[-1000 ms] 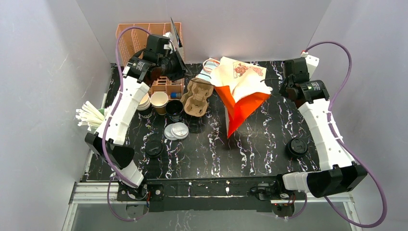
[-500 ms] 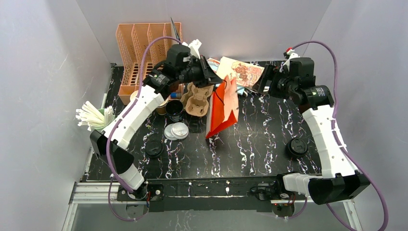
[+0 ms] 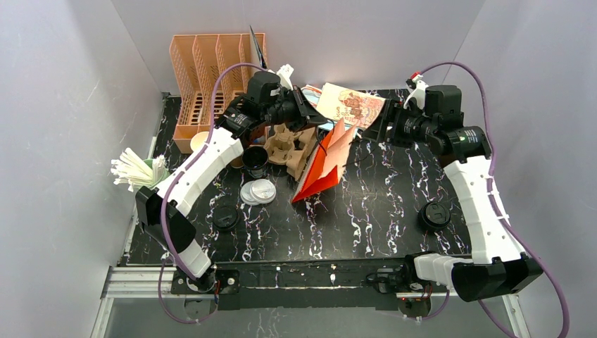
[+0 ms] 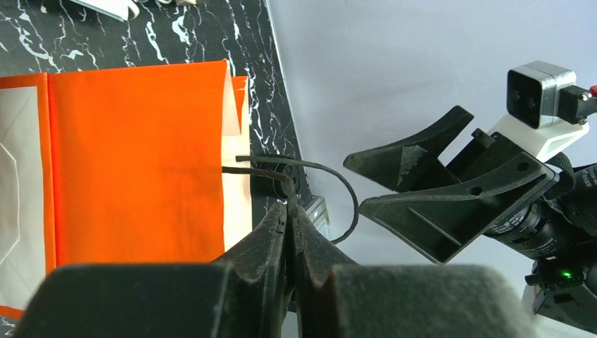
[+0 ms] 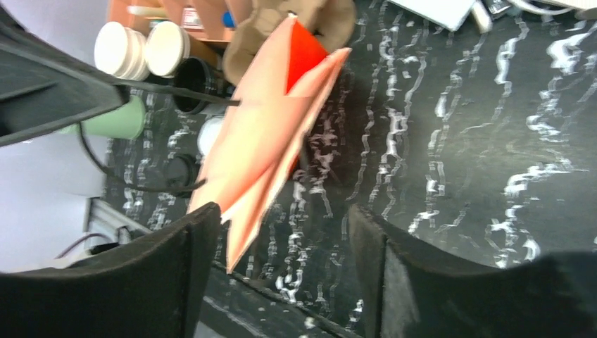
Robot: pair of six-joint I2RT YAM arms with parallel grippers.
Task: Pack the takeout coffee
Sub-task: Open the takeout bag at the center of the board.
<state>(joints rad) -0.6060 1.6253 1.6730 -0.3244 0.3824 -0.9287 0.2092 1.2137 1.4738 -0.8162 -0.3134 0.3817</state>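
Observation:
The orange paper bag [image 3: 325, 166] leans folded flat at the middle of the table, its white lining showing along one edge. My left gripper [image 3: 312, 121] is shut on the bag's thin black cord handle [image 4: 336, 184], and its jaws [image 4: 288, 205] are pressed together on the cord. My right gripper [image 3: 379, 127] hangs open just right of the bag, with nothing between its fingers [image 5: 281, 225]. The takeout coffee cup [image 5: 167, 48], white inside, stands by the black cup [image 5: 190, 74]. In the top view my left arm mostly hides it.
A peach rack [image 3: 211, 63] stands at the back left and a pulp cup carrier [image 3: 292, 141] lies beside the bag. Clear lids [image 3: 257, 191], a black lid [image 3: 225, 217] and another black lid [image 3: 434, 215] lie on the marble table [image 3: 380, 204]. White stirrers [image 3: 134, 169] sit at the left edge.
My left gripper moved right from the rack and kept hold of the bag's handle. The bag folded flat and shifted left. My right gripper opened and swung toward the bag.

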